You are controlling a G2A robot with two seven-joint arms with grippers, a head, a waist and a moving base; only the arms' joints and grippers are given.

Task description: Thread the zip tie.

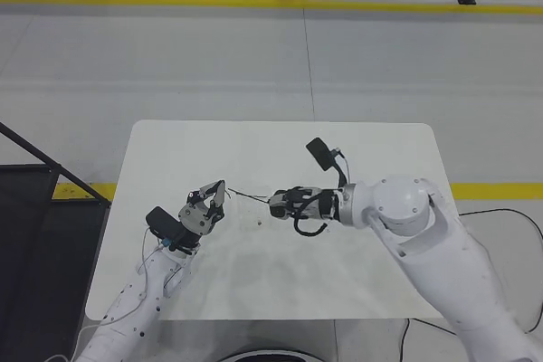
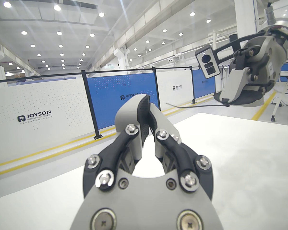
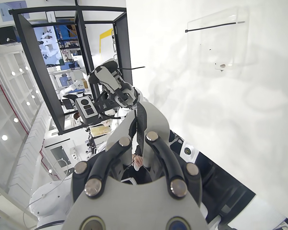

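Left end effector, nearest in its own wrist view, has its ribbed black pads pressed together, with nothing visible between them. Just beyond its tips is the free end of a thin black plastic zip tie. The other end of this zip tie, where a small knob shows, is pinched in the right end effector, whose fingers are closed on it.

From above, the zip tie lies in the gap between the left end effector and the right end effector. Its long axis runs side to side across the white rounded-corner worktop. The tail points at the left end effector and sits slightly farther from the robot than the pinched end. The zip tie is held above the worktop and does not touch it. Whether its tail touches the left fingers I cannot tell.

A small clear plastic box stands on the worktop under that gap, slightly nearer the robot than the tie. In the right wrist view, past the closed right end effector, the clear plastic box holds a second black zip tie. That tie stretches straight from one wall to the opposite one. A few small dark bits lie on the box floor.

A black framed panel stands beside the worktop on the robot's left. A yellow floor line runs along the floor past the worktop.
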